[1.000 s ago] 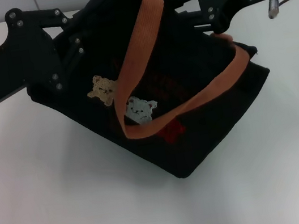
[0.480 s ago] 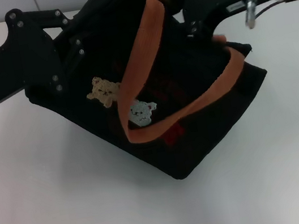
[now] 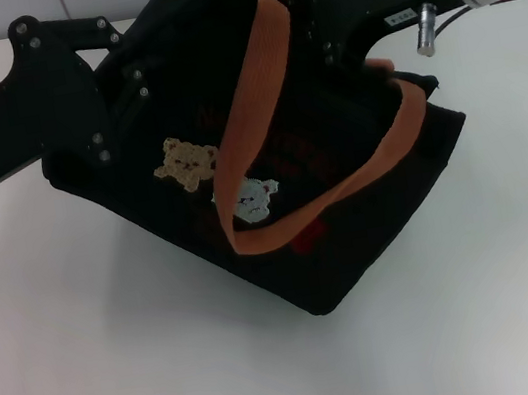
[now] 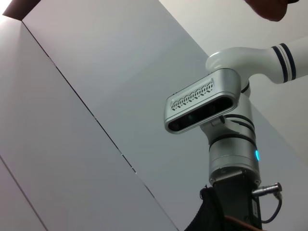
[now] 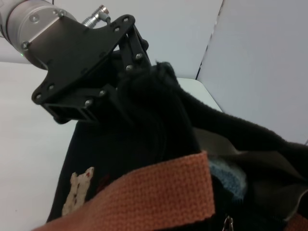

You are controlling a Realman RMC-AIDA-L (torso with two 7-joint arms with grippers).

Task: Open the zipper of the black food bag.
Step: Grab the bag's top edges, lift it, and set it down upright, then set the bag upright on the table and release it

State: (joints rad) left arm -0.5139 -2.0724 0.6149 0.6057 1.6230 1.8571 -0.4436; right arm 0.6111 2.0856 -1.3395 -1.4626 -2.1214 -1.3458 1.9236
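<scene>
The black food bag [image 3: 271, 176] is held up tilted over the white table, bear patches and red label facing up, with its orange-brown handles [image 3: 249, 109] draped across it. My left gripper [image 3: 145, 80] is shut on the bag's far left top corner, and the right wrist view shows this left gripper [image 5: 127, 65] pinching the fabric. My right gripper [image 3: 316, 21] presses against the top rim near the handle base. In the right wrist view the rim gapes, showing pale lining [image 5: 211, 139] and a small silver pull tab [image 5: 227, 222] of the zipper. The zipper track is mostly hidden.
White table [image 3: 90, 369] stretches around the bag in front and to both sides. A grey wall panel [image 5: 269, 62] stands behind. The left wrist view looks upward at the right arm [image 4: 233, 159] and the wall.
My right gripper has slid leftward along the bag's top rim. The bag has shifted slightly left and the front handle loop hangs differently. The left gripper has held still.
</scene>
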